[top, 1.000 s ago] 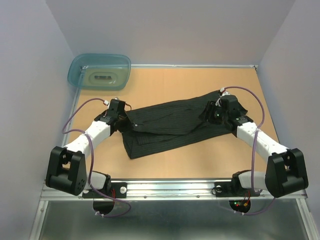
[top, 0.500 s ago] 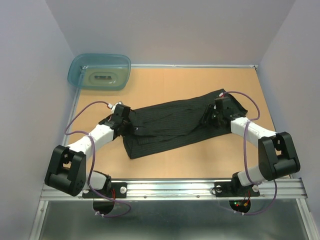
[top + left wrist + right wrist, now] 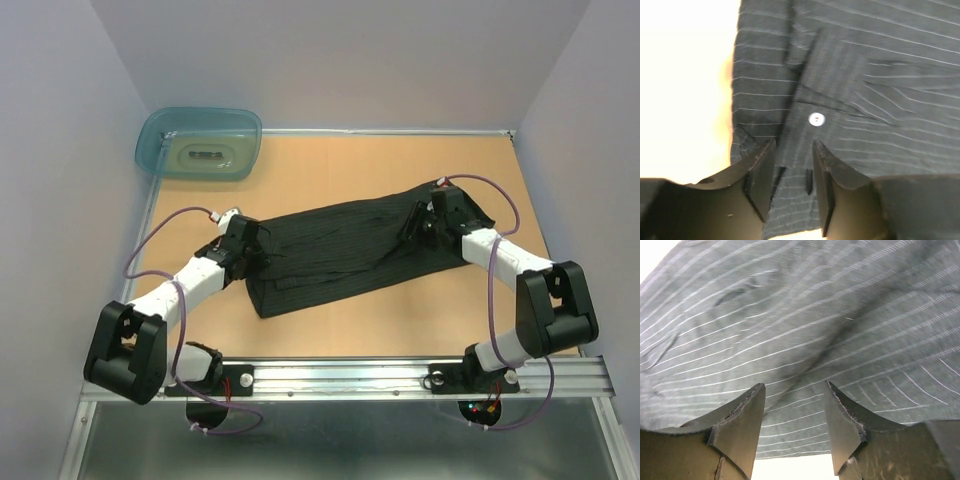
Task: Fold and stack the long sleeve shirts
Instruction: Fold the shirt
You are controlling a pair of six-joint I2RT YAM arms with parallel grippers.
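The long sleeve shirt, dark with thin pale pinstripes, lies folded into a long band across the middle of the table. My left gripper hangs over its left end. In the left wrist view that gripper is open, with flat cloth and a small pale button just beyond its fingertips. My right gripper is over the shirt's right end. The right wrist view shows that gripper open too, close above the striped cloth, with nothing pinched.
A translucent teal tub stands at the back left corner of the tan table. Pale walls close in on the left, back and right. A metal rail with the arm bases runs along the near edge.
The left gripper stayed over the shirt's left end and its jaws parted, letting go of the cloth. The right arm folded its elbow in, and its gripper stayed open over the right end.
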